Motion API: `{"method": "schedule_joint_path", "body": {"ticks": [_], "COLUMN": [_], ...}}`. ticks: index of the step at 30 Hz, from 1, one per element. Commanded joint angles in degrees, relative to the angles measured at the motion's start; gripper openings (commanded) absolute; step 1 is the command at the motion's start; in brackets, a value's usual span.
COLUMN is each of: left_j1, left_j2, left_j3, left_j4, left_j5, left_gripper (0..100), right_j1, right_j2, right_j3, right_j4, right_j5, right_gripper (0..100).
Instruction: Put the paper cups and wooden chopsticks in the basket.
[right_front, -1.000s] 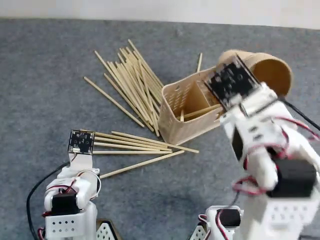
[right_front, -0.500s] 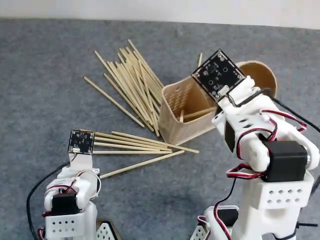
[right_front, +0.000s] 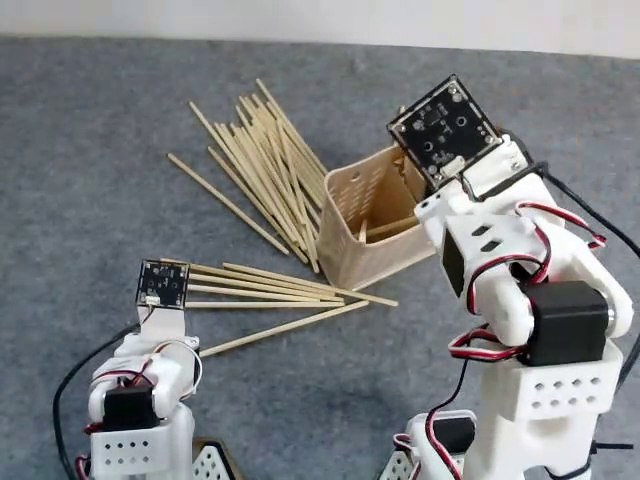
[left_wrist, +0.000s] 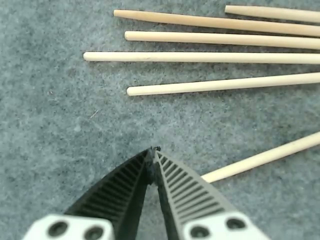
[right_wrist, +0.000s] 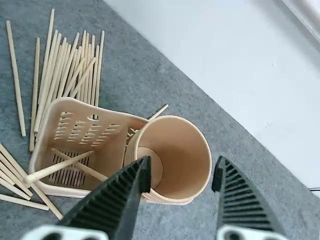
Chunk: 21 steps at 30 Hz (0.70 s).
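A brown paper cup (right_wrist: 175, 155), nested with others, leans mouth-up in the end compartment of the beige slotted basket (right_wrist: 75, 135). My right gripper (right_wrist: 182, 172) hangs open just above it, one finger over the cup's mouth and the other past its rim. In the high view the right arm covers that end of the basket (right_front: 365, 215). A few wooden chopsticks (right_front: 395, 225) lie inside the basket. A big pile of chopsticks (right_front: 265, 165) fans out left of it. My left gripper (left_wrist: 152, 150) is shut and empty over the grey mat, near several loose chopsticks (left_wrist: 210, 57).
The grey felt mat (right_front: 90, 150) covers the table. A white wall strip (right_wrist: 225, 60) borders its far edge. More chopsticks (right_front: 270, 285) lie between the left arm and the basket. Bare mat stretches to the far left.
The right arm has moved farther out over the basket's end, and the cup seen beside its camera board is now hidden under it. The left arm has not moved.
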<state>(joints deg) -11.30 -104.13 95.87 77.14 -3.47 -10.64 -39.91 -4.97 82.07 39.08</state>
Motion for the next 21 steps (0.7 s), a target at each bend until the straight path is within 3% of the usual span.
{"method": "schedule_joint_path", "body": {"ticks": [1,6,10,15,21], "left_j1": [-0.40,-0.40,-0.40,-0.40,-0.31], "left_j2": [-0.48,-0.48,-0.48,-0.48,-0.48], "left_j3": [1.27,1.27,1.27,1.27,1.27], "left_j4": [0.35,0.35,0.35,0.35,0.35], "left_j5": [-0.35,-0.35,-0.35,-0.35,-0.35], "left_gripper": [1,1,1,1,1], "right_j1": [-0.48,-0.22,0.48,3.47,4.00], "right_j2": [-0.48,-0.57,-0.48,-1.54,-12.62], "right_j3": [-0.84,-1.01,-0.40,-0.31,9.54], "right_j4": [2.33,11.12,15.96,17.98,17.54], "right_j5": [-0.62,-0.53,-1.23,-9.76,-12.04], "right_gripper": [15.5,1.0,0.5,0.5,0.5]}}
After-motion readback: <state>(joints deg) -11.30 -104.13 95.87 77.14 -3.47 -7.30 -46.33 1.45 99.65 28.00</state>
